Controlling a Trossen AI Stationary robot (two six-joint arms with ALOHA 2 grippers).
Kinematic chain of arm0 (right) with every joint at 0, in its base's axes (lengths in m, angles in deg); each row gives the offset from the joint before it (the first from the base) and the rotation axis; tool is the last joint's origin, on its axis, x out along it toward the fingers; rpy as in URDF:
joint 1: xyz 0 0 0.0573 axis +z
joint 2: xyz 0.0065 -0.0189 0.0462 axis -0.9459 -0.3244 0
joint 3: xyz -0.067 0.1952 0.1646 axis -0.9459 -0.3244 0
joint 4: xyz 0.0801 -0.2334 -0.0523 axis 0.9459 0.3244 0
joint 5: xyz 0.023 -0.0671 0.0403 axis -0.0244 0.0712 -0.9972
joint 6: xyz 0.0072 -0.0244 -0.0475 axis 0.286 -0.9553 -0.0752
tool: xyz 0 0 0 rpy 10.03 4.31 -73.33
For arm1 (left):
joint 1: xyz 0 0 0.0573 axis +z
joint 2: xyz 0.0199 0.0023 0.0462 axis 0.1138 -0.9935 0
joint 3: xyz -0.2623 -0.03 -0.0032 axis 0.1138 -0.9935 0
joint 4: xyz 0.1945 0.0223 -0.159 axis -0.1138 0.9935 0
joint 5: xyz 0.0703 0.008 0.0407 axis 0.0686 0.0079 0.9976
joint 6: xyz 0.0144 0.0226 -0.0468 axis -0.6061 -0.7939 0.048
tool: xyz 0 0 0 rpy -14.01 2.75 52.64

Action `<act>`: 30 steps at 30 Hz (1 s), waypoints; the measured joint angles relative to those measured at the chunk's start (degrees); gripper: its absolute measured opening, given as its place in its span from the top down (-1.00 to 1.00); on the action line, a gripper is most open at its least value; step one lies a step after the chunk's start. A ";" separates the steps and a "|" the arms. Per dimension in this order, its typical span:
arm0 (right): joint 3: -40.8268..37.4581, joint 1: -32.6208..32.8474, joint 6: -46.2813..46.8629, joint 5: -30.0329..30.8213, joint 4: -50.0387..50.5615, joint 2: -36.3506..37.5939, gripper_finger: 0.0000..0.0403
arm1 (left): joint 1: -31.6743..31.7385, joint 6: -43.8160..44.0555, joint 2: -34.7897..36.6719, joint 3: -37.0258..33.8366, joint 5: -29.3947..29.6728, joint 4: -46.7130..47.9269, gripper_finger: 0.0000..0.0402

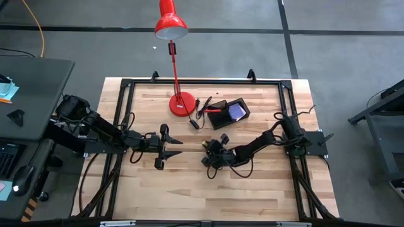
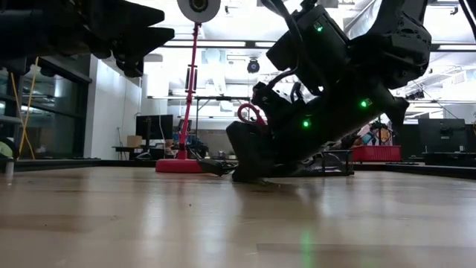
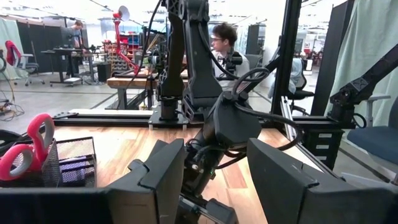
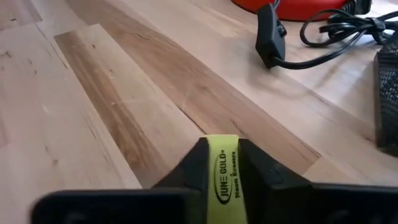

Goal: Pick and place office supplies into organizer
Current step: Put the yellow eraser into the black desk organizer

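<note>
Grasp step in hand: right gripper [image 4: 222,163], low on the table centre, pinches the yellow eraser [image 4: 226,174]; next comes lift and carry to the black organizer [image 1: 230,112]; left gripper [image 1: 169,147] waits spread.

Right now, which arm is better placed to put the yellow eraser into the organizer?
The right. Its gripper is already closed on the yellow eraser, near the organizer. The left gripper holds nothing.

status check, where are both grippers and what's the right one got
Right gripper low at table centre, jaws shut on yellow eraser. Left gripper hovering beside it, jaws open, empty. Organizer behind, scissors and purple pad in it. Lamp cord lies between.
</note>
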 joint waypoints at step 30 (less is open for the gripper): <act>-0.31 0.39 -10.18 -5.34 -2.08 4.53 0.84 | 0.00 -0.15 0.00 0.00 -0.02 0.44 0.16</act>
